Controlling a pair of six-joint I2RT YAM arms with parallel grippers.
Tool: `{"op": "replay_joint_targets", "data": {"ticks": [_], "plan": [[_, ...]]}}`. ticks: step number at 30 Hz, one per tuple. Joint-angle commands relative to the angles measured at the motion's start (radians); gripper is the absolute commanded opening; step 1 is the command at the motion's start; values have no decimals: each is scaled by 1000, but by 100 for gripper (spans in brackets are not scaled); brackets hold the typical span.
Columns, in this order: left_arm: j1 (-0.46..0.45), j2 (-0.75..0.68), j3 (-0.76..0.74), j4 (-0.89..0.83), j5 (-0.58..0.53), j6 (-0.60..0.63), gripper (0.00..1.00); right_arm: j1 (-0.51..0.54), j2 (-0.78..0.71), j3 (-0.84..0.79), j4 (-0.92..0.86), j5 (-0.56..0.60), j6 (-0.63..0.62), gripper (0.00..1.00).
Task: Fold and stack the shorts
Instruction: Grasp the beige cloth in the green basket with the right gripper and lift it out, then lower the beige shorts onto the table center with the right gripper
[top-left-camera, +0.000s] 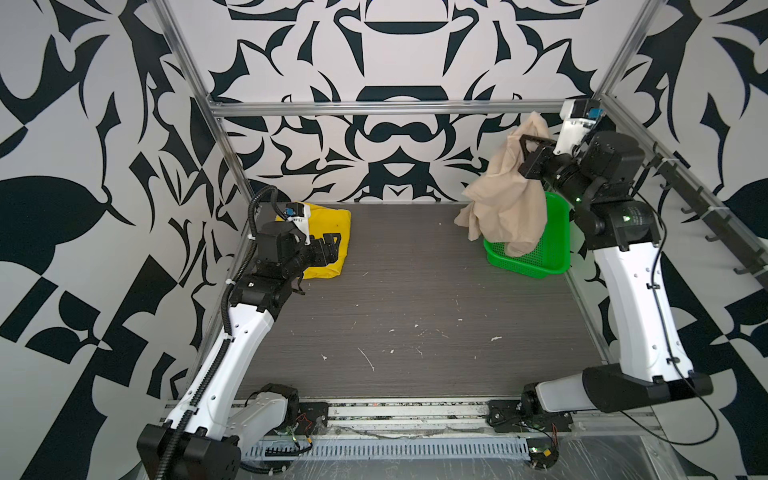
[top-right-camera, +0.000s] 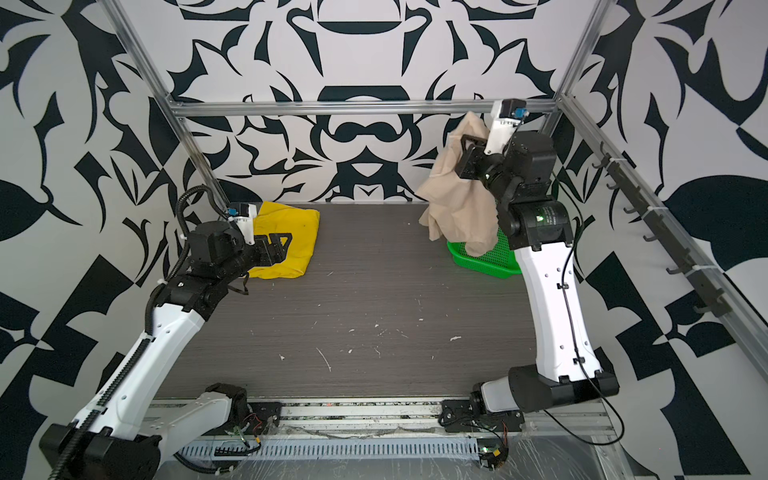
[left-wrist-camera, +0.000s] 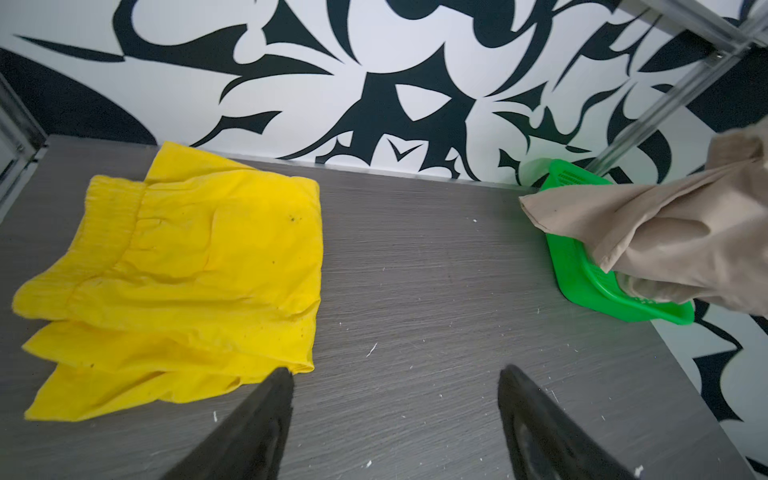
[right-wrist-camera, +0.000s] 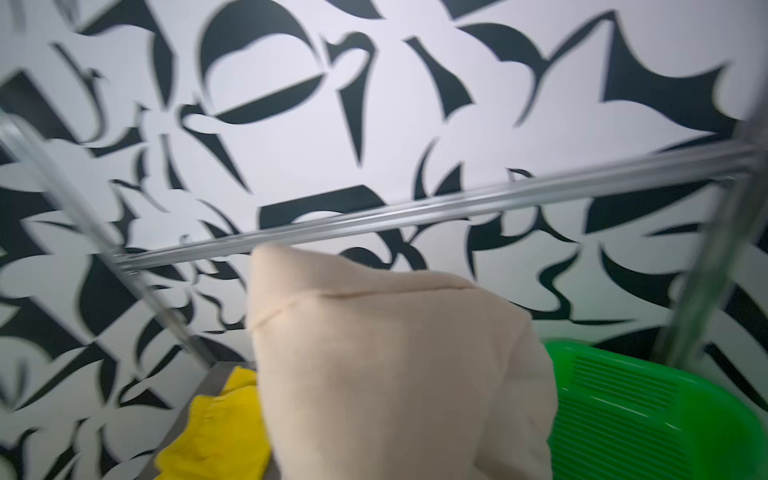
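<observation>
Top views show the right pincer (top-left-camera: 527, 140) clenched on beige shorts (top-left-camera: 503, 208), held high over the green basket (top-left-camera: 555, 249), seemingly to hang free, left pincer (top-left-camera: 330, 245) spread empty above folded yellow shorts (top-left-camera: 338, 216) on the bench (top-left-camera: 415, 299)

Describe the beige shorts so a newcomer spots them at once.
At the far right corner of the dark wood-grain tabletop sits a green perforated plastic basket. Over it the beige cloth shorts hang crumpled from the right claw, unlike the bright yellow cloth shorts lying flat at far left.

Yellow shorts (left-wrist-camera: 199, 257), beige shorts (top-left-camera: 503, 195), green basket (top-left-camera: 555, 249)
</observation>
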Motion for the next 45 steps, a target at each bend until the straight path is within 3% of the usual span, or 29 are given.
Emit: {"op": "replay_joint_targets", "data": {"ticks": [1,5,10,16,18,19,20,21,25,29,32,35,39,42,45], "plan": [[-4,-24,-30,49,88,87,81,84,8,103,-15,-138,14,0],[-4,-48,-37,36,125,123,81,165,6,104,5,-248,35,0],[-4,-79,-61,8,94,142,81,215,11,-6,62,-376,87,0],[-3,-86,-99,-25,50,140,81,240,62,-305,181,-441,196,0],[-4,-80,-114,-35,38,136,81,241,85,-395,197,-404,208,0],[-4,-79,-124,-33,36,134,81,240,97,-433,203,-379,200,8],[-4,-78,-135,-29,35,131,81,237,110,-462,179,-317,186,38],[-4,-76,-148,-24,36,126,81,230,124,-477,137,-245,164,58],[-4,-52,-157,-52,62,126,81,186,120,-476,-5,-51,91,98],[-6,-26,-146,-124,169,170,78,179,30,-477,-95,93,-9,99],[-36,-14,-148,-193,237,210,77,180,-32,-524,-153,125,-30,99],[-116,13,-145,-277,216,218,76,180,-81,-650,-151,27,8,99],[-212,94,-148,-349,128,75,77,182,-100,-854,-84,-149,127,100],[-223,160,-137,-401,112,5,77,201,-113,-1009,31,-251,232,100],[-225,224,-104,-463,84,-21,77,232,-110,-1082,57,-262,274,100]]}}
